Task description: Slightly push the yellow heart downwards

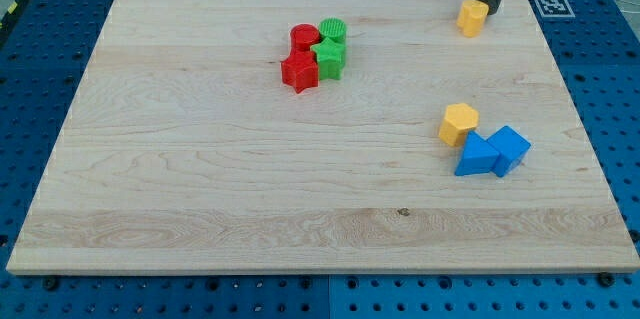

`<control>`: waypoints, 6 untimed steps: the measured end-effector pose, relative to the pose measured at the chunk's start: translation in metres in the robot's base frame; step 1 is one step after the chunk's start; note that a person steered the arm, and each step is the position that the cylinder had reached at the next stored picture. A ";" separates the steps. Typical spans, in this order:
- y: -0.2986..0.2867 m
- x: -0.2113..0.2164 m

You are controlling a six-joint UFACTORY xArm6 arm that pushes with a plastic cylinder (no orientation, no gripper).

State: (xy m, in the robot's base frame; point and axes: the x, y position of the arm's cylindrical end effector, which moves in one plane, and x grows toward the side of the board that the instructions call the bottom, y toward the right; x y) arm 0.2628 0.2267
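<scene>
The yellow heart (473, 17) is seen near the top-right corner of the wooden board (200, 179), w/ my tip (491, 5) set just at its upper-right side, touching or nearly so. No jaws are fitted, so no opening or closing can be reported. The downward push is judged barely begun; a short shove toward the bottom edge is left. 2 clusters lie well apart: red/green blocks (315, 54) top-centre, yellow hexagon (459, 123) w/ 2 blue blocks (492, 151) by the right edge.

A pale wooden board (250, 179) fills most of the view, lying on a blue perforated bench (610, 79). Beyond the board's upper right corner sits a black-and-white marker tag (553, 5). Lighting is even.
</scene>
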 end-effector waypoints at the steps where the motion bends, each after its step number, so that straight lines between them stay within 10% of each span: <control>1: 0.000 -0.021; 6: -0.016 -0.015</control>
State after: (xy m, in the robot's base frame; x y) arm 0.2474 0.2111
